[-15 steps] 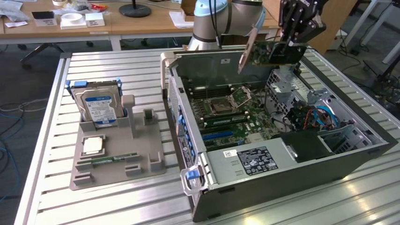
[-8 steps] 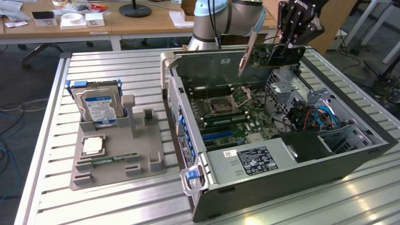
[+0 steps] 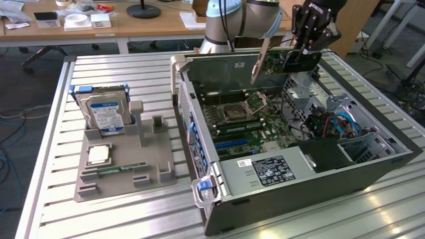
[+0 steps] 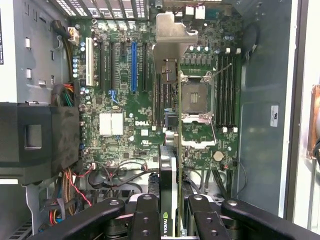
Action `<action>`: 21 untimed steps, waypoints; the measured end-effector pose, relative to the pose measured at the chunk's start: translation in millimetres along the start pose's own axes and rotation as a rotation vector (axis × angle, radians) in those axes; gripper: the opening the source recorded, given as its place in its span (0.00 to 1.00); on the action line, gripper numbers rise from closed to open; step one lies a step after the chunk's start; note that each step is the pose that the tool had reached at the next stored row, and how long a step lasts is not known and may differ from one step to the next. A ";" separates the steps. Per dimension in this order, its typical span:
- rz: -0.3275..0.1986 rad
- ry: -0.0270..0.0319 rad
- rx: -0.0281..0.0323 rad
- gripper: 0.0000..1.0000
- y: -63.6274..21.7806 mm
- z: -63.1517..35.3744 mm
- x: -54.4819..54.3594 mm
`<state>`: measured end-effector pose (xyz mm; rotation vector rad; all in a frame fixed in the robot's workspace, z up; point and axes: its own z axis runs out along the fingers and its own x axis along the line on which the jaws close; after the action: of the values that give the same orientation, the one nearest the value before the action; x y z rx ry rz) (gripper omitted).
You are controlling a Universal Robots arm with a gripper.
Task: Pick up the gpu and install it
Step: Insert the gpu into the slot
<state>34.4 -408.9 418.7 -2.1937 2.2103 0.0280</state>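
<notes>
The gripper (image 3: 307, 49) is partly closed, and its fingers (image 4: 145, 220) pinch one edge of the graphics card (image 3: 297, 60) between them. The card hangs edge-on below the fingers, metal bracket (image 3: 258, 64) at its far end. Beneath it lies the motherboard (image 4: 120, 100) of the open computer case (image 3: 299, 199).

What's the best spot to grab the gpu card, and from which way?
By its top edge, from above, as the gripper holds it now. The gpu is a thin flat card hanging edge-down over the open case, so it can be pinched across its two flat faces. That leaves the bottom edge free to face the motherboard.
</notes>
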 end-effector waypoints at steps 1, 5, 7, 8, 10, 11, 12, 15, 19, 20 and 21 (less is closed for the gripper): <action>0.000 0.0000 0.0000 0.27 0.0 0.0 0.0; 0.001 -0.0004 0.0001 0.27 0.3 1.5 0.0; 0.005 -0.0001 0.0001 0.27 1.1 3.7 0.2; 0.006 -0.0001 0.0002 0.27 1.6 4.9 0.2; 0.009 -0.0001 0.0003 0.27 2.8 8.0 0.4; 0.010 -0.0001 0.0004 0.27 3.4 9.4 0.6; 0.011 -0.0002 0.0004 0.27 4.1 10.7 0.8; 0.013 -0.0002 0.0005 0.27 6.8 14.2 1.5; 0.016 0.0002 0.0005 0.27 9.8 18.3 2.0; 0.016 0.0003 0.0005 0.27 10.2 18.9 2.0; 0.016 0.0004 0.0006 0.27 10.4 19.3 2.0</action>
<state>24.1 -410.2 399.3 -2.1760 2.2277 0.0273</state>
